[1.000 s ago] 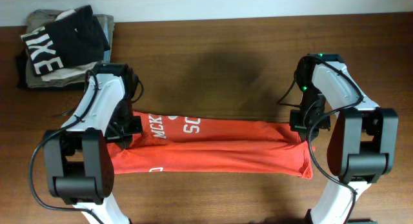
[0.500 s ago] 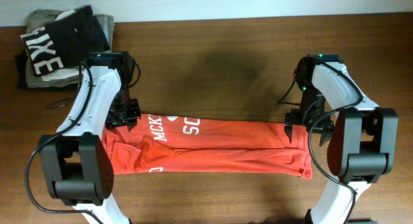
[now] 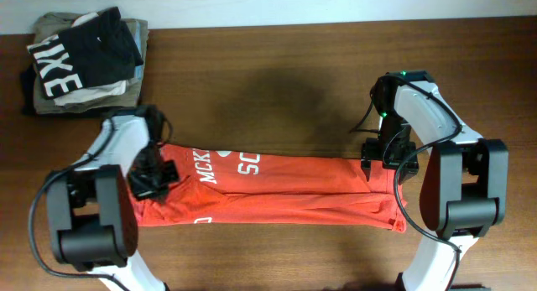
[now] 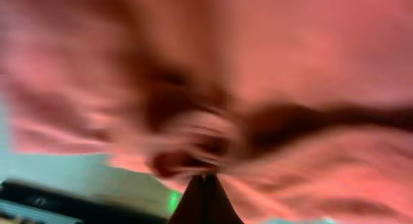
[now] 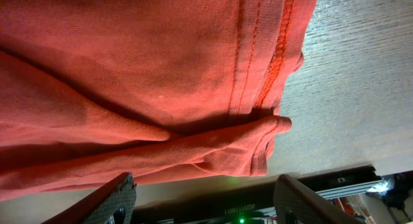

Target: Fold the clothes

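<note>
**A:** Where are we with the red-orange T-shirt [image 3: 277,190]? It's lying as a long band across the counter [image 3: 277,81], between the arms.

**B:** Cross fold next, we reckon. Right hand [image 3: 379,154] is spread open over the hemmed end. Left hand [image 3: 155,175] is on the other end with its fingertips [image 4: 205,197] pinched together. Too blurry for us to tell if there's cloth in there.

**A:** Then we'd catch every layer at each end, lift evenly and keep the edges lined up.
</note>
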You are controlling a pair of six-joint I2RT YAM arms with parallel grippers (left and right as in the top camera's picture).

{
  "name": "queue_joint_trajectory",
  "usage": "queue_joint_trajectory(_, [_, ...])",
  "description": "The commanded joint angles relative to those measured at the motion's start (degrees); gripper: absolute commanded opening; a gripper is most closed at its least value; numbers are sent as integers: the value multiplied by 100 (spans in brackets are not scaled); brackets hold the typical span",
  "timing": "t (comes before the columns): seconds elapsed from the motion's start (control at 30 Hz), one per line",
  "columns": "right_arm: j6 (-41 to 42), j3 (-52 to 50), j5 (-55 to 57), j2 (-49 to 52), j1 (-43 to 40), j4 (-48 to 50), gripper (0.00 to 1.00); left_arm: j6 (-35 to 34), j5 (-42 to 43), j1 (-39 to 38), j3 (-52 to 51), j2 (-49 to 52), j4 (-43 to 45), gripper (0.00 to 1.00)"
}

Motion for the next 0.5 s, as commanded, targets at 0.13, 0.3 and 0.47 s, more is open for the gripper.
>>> queue_joint_trajectory(0.13, [-33,2,-275,-111,42,48,80,-839,-1132,658,284,-264,-280,1])
queue_joint_trajectory(0.3, [-581,-59,-1180,-109,42,564,4,-13,343,-415,393,-870,505,0])
queue_joint_trajectory(0.47, [-302,-640,-557,-107,24,697,4,131,61,-619,393,304,584,1])
